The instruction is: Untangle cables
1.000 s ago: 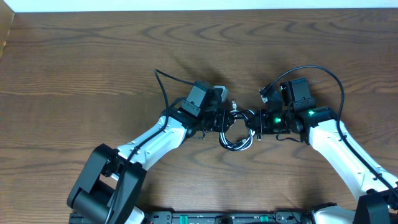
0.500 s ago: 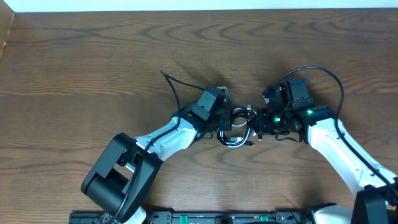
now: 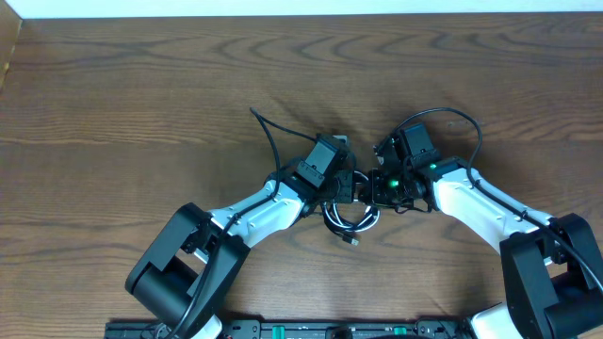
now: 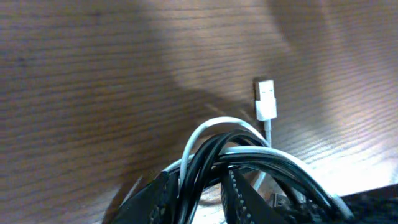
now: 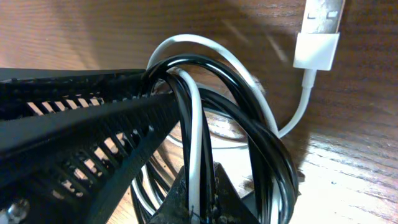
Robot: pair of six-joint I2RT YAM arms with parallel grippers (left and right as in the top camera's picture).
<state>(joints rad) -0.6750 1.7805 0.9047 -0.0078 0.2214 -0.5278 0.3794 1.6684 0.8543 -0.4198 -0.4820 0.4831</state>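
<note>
The cables (image 3: 350, 218), one white and one black, hang as a small looped bundle between my two grippers at the table's middle. My left gripper (image 3: 341, 185) meets the bundle from the left and my right gripper (image 3: 370, 186) from the right, almost touching. In the left wrist view my left gripper (image 4: 198, 200) is part open around black and white strands (image 4: 211, 155); a white USB plug (image 4: 266, 99) lies beyond. In the right wrist view my right gripper (image 5: 199, 200) is shut on a white and a black strand (image 5: 194, 124); the white plug (image 5: 318, 31) is at top right.
Brown wooden table (image 3: 141, 94). A thick black arm wire (image 3: 268, 132) arcs up behind the left wrist, another loops over the right wrist (image 3: 452, 113). The left gripper's ribbed black finger (image 5: 74, 124) fills the left of the right wrist view.
The right gripper has closed in on the left: the left hardly moved sideways, the right moved left. The bundle between them has bunched up and hangs lower, toward the front.
</note>
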